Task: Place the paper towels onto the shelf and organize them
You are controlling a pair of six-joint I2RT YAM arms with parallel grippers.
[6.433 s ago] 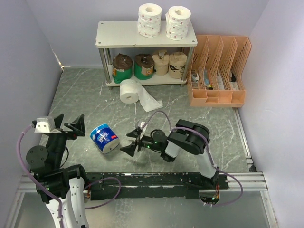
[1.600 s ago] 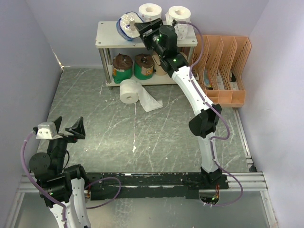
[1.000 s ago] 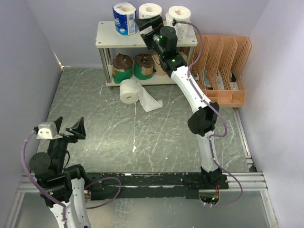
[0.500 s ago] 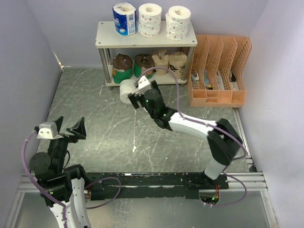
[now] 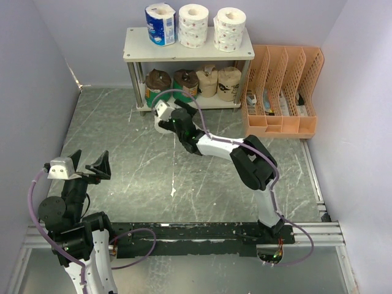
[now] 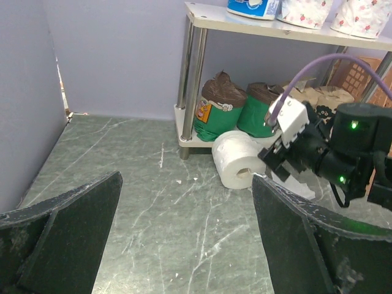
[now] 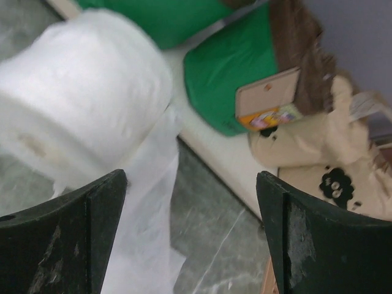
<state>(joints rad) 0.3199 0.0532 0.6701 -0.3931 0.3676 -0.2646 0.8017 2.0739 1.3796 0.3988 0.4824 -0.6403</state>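
**A:** Blue roll point(image 5: 159, 16) is up: it now stands on the shelf's point(image 5: 184, 52) top board, left of the patterned rolls point(image 5: 193, 26). I've swung the right gripper point(image 7: 190, 180) down off the shelf to the white roll point(image 6: 239, 162), the last one on the table point(image 5: 122, 141), just in front of the shelf's lower tier.

**B:** Jaws?

**A:** Right jaws spread wide, nothing held, with the roll just ahead of them. Left gripper point(image 6: 187, 180) is spread too, idling well away from the shelf.

**B:** Anything in the way?

**A:** Its loose sheet point(image 7: 147, 202) trails on the table, so it may drag. The lower tier is packed with green rolls point(image 5: 158, 87) and tan rolls point(image 5: 229, 82). I reckon only the top board has room.
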